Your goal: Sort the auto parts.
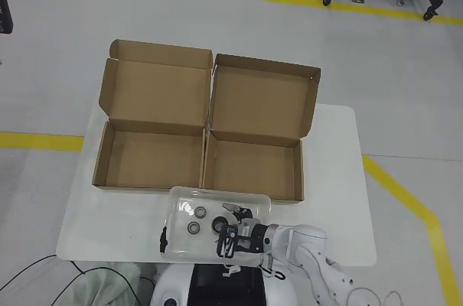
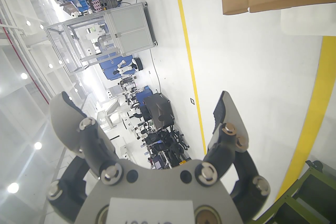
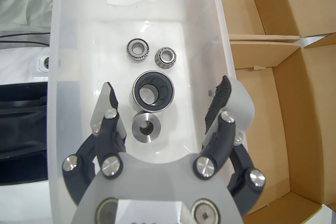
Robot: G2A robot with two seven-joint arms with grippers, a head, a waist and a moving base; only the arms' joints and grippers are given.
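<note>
The right gripper (image 3: 166, 91) was held open and empty above the clear bin (image 3: 220, 15). The left gripper (image 2: 143, 104) was seen open, empty.

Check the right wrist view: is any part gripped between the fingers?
No, the right gripper hangs open above the black sleeve, which lies loose on the clear bin's floor.
</note>
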